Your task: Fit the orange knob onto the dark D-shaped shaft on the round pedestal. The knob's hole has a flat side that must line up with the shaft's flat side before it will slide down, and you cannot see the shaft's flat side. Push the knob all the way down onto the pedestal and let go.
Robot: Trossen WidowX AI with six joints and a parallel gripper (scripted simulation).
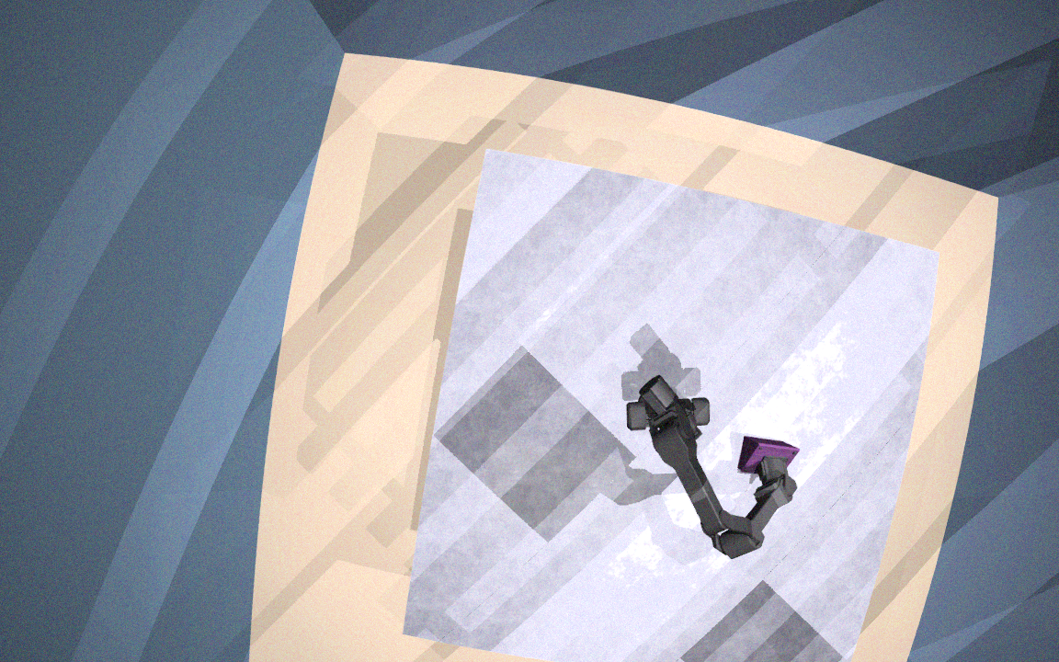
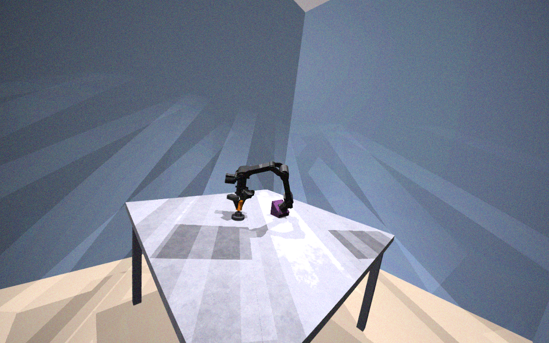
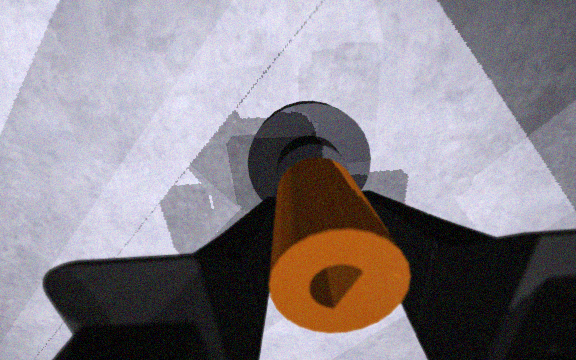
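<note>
The orange knob stands roughly upright between my fingers. My gripper is shut on it, pointing down over the dark round pedestal. In the wrist view the knob's D-shaped hole shows in its near end, with the flat side toward the lower right. The knob's lower end is at or just above the pedestal's raised collar; I cannot tell whether they touch. The shaft is hidden by the knob, and so is its flat side. In the top view the arm hides knob and pedestal.
A purple wedge-shaped block stands beside the arm's base, to the right of the pedestal in the top and exterior views. The arm arches from there to the pedestal. The pale table carries striped shadows and bright patches.
</note>
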